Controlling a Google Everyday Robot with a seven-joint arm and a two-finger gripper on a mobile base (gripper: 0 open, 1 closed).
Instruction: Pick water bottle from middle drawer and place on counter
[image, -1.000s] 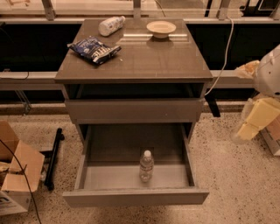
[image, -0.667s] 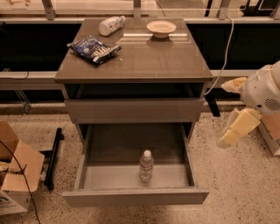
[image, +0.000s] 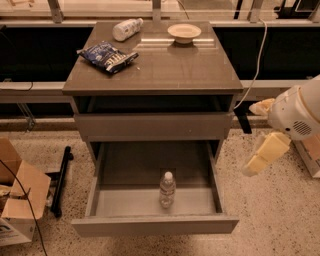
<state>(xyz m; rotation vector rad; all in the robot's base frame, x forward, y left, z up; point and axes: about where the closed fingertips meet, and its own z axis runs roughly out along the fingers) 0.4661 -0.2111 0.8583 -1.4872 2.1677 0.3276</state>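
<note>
Terrazzo floor, middle drawer (image: 155, 225) open: my claw (image: 265, 154) has drifted in from 3 o'clock, fully open. The water bottle (image: 167, 190) stands at the drawer's 6 o'clock, untouched, so the reach is only starting.

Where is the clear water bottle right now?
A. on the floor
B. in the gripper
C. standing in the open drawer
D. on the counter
C: the water bottle stands upright near the front of the open middle drawer, while the gripper hangs off to the drawer's right, apart from it.
</note>
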